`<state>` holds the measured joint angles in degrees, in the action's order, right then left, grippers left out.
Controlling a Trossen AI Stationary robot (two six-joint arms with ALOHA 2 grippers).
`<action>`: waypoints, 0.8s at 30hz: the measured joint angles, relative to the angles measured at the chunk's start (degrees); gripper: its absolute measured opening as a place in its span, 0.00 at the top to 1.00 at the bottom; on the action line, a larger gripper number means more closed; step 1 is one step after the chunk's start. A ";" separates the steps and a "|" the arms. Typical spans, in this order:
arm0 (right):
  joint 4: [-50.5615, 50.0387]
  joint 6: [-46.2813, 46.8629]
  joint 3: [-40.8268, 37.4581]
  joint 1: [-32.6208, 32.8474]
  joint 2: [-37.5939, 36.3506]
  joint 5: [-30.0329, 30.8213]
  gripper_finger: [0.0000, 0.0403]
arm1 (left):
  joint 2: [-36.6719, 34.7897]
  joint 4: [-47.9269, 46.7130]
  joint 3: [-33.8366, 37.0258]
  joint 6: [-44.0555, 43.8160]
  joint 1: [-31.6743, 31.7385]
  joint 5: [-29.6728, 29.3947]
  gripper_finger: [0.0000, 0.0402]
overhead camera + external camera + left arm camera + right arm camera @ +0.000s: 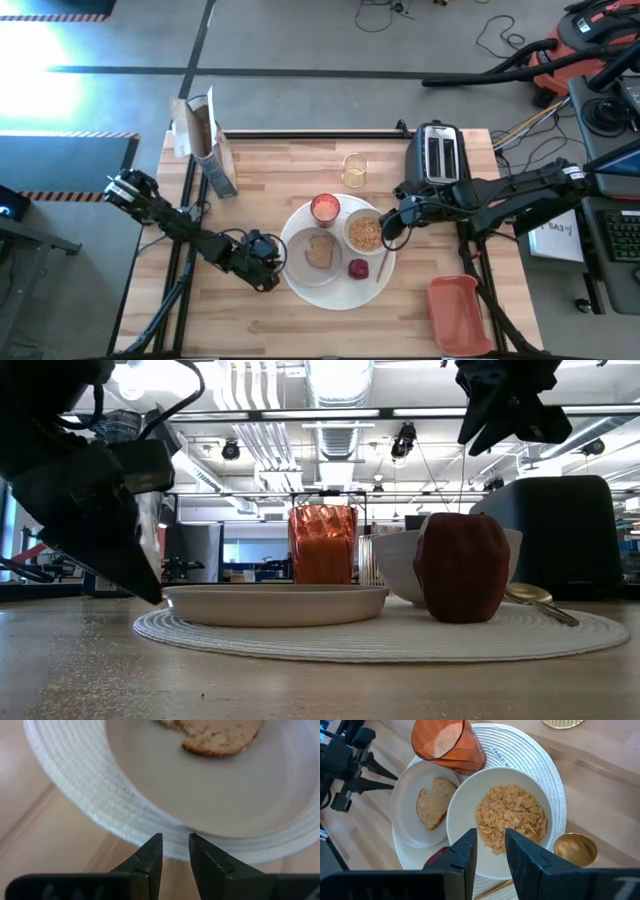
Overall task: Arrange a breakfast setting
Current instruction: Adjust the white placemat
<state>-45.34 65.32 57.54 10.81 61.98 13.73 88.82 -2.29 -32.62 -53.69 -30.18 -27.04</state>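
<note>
The breakfast setting sits mid-table on the large round white placemat [296, 281], a ribbed disc that carries everything else.

Handling, judged from appearance:
- White bowl [465, 810]: rigid, probably ceramic, filled with loose cereal. Keep it level and grip the rim, not the wall.
- Smaller white plate [402, 812]: low, thin rim, likely smooth and slippery. Pinch the rim edge. The brown toast slice [434, 801] lies loose on it and may slide if tilted.
- Pink-red cup [445, 742]: faceted, appears glassy and fragile, standing upright. Grip across the wall.
- Small dark-red fruit [462, 567]: rounded, may roll.
- Gold spoon [575, 849]: thin, lying flat, hard to get under.

Right gripper [490, 842]: fingers slightly apart, holding nothing, hovering directly above the bowl. The cup lies ahead of it, the spoon just to one side.

Left gripper [175, 850]: fingers nearly together, empty, low at the table, just short of the placemat's rim with the smaller plate beyond.

Clearance: items on the placemat are crowded, touching or nearly so. Bare wood lies open behind the left gripper. A toaster [437, 152] stands behind the right gripper.
</note>
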 joint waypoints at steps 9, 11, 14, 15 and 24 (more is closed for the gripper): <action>-0.18 0.02 -0.04 0.00 0.00 1.34 0.77 | 2.78 2.85 0.00 3.70 2.91 -0.49 0.81; -0.30 0.07 -0.04 0.00 0.00 1.34 0.77 | 3.47 3.20 -0.02 3.72 3.32 -0.72 0.81; -0.39 0.06 -0.04 0.00 0.00 1.34 0.77 | 4.14 3.56 -0.04 3.73 3.49 -0.65 0.81; -0.39 0.04 -0.04 0.00 0.00 1.34 0.77 | 4.21 3.51 -0.04 3.71 3.49 -0.66 0.81; -1.11 0.04 -0.04 0.02 0.00 1.34 0.77 | 2.16 -1.41 0.00 3.47 3.51 0.76 0.81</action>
<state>-46.46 65.36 57.49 10.83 61.98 15.07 90.98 -3.70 -32.62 -50.22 -26.68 -26.28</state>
